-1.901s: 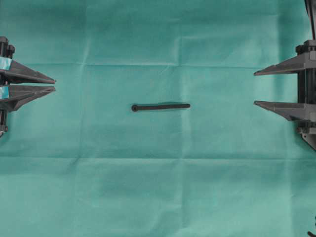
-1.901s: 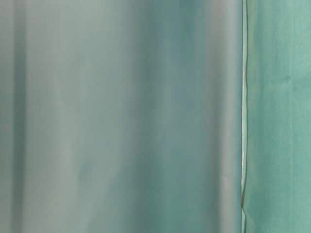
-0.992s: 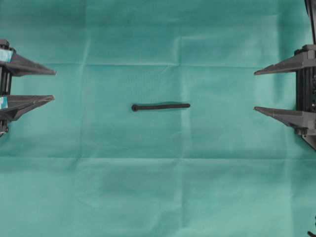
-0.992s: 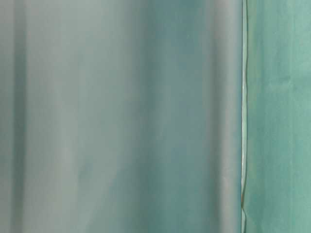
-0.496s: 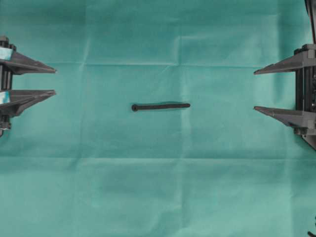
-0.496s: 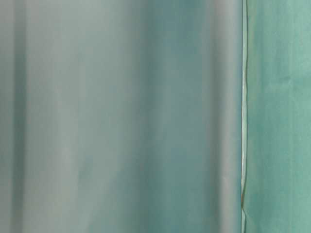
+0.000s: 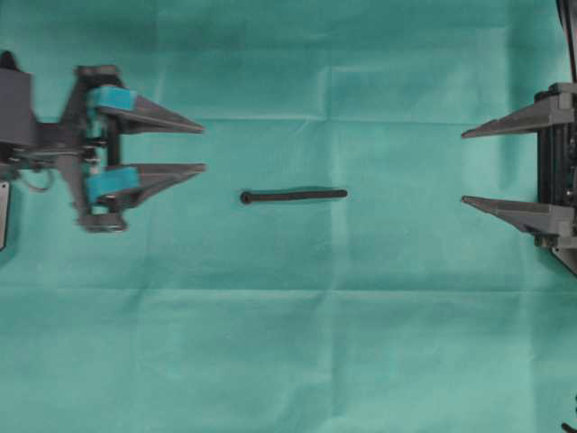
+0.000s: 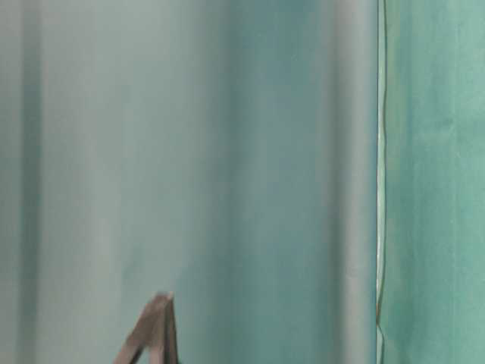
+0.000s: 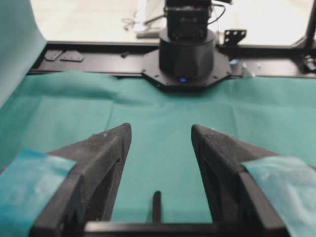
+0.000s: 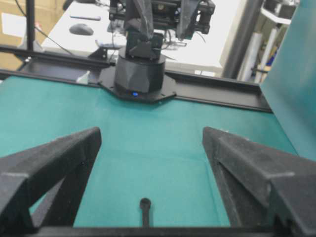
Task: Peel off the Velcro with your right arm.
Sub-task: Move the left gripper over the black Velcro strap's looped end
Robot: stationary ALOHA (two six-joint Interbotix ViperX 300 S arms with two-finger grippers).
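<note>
While the Velcro (image 7: 294, 195) is lying flat and straight near the middle of the green-draped surface (image 7: 288, 343), both arms are facing it from opposite sides of the overhead view. Its small round loop end (image 7: 246, 197) is pointing toward the left claw (image 7: 204, 149), and its plain end is pointing toward the right claw (image 7: 463, 167). Nothing is touching the strap.

The left claw, with teal tape (image 7: 113, 96) wrapped around the base of each finger, is hovering near the loop end but not reaching it, its tips sitting slightly above the strap's line in that view. Its two fingers are standing spread apart and gripping nothing. From the left wrist camera, the Velcro (image 9: 156, 206) is showing as a thin dark strip between the two fingers (image 9: 101, 165), low in the picture, with the opposite arm's base (image 9: 186, 54) facing from across the cloth.

The right claw is sitting at the far right edge, well apart from the plain end. Its plain dark-grey fingers (image 7: 514, 119) are spread wide and empty. From the right wrist camera, the loop of the Velcro (image 10: 144, 203) is appearing between the fingers, at the bottom of the picture.

At table level, only one dark fingertip (image 8: 155, 326) is poking up at the bottom edge against blurred green cloth; I cannot tell from that view alone which claw it belongs to.
</note>
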